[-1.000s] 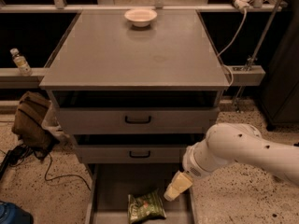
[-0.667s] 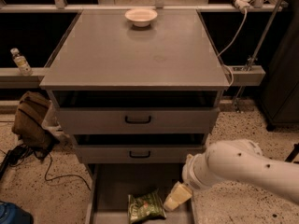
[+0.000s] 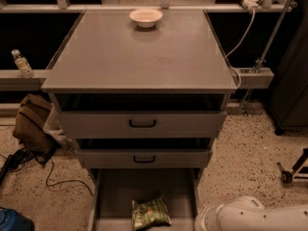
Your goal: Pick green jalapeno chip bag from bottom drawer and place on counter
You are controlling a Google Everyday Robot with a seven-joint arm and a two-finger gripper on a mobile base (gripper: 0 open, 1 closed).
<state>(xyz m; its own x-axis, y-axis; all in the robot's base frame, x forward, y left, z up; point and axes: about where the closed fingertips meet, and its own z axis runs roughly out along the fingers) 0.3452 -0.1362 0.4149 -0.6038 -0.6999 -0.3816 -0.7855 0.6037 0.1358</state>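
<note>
- Three grey drawers stack under the counter [image 3: 139, 57]. The bottom drawer [image 3: 144, 186] is pulled well out, and we see only one thing in it: the green jalapeno chip bag [image 3: 150, 212].
- The bag lies flat on the drawer floor near the front edge, roughly midway between the side walls and touching neither. It is crinkled, with its pale stripes facing up.
- We judge the bag light, soft and puffy, with a slick foil skin. A hard squeeze would crush the chips, and a shallow pinch could slide off.
- We think the best hold is across the crimped top seam or a raised fold near the bag's middle, where the film bunches and gives the pads something to bite.
- The top drawer [image 3: 142, 123] and middle drawer [image 3: 144, 158] each show a dark gap above the front. We cannot see what is inside either.
- A pale bowl [image 3: 146, 17] sits at the far edge of the counter, and we can see nothing in it. The near part of the counter offers a broad flat spot for the bag.
- Only the white arm [image 3: 255, 215] shows, low at the right, just beside the open drawer. The gripper is out of view past the bottom edge, so we cannot tell how its jaws stand.
</note>
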